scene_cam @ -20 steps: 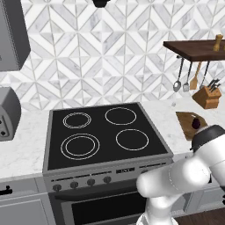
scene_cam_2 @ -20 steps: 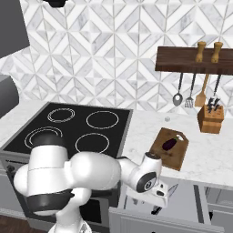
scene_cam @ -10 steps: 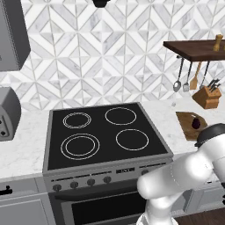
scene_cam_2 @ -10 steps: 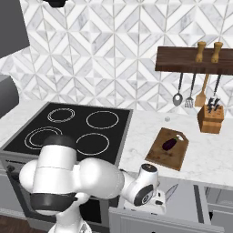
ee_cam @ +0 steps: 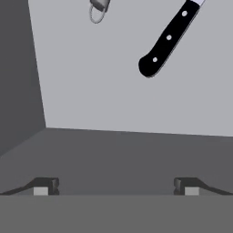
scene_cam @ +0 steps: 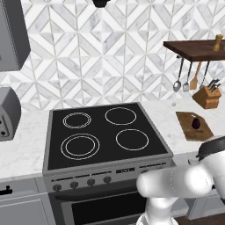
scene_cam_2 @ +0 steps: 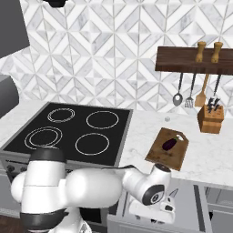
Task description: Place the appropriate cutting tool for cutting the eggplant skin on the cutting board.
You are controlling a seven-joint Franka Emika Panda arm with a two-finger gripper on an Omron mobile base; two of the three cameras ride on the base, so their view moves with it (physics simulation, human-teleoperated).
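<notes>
black stove point(scene_cam: 105, 134), knife block point(scene_cam_2: 210, 119), wall shelf point(scene_cam_2: 195, 60)

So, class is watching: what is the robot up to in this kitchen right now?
The white arm is reaching down into an open drawer below the counter, to the right of the stove. Its hand view looks into the grey drawer, where a black-handled knife lies ahead, along with a small metal ring-ended tool. The fingers stand wide apart and hold nothing. Up on the counter, the eggplant lies on the cutting board, so no cutting tool has been brought there yet.
</notes>
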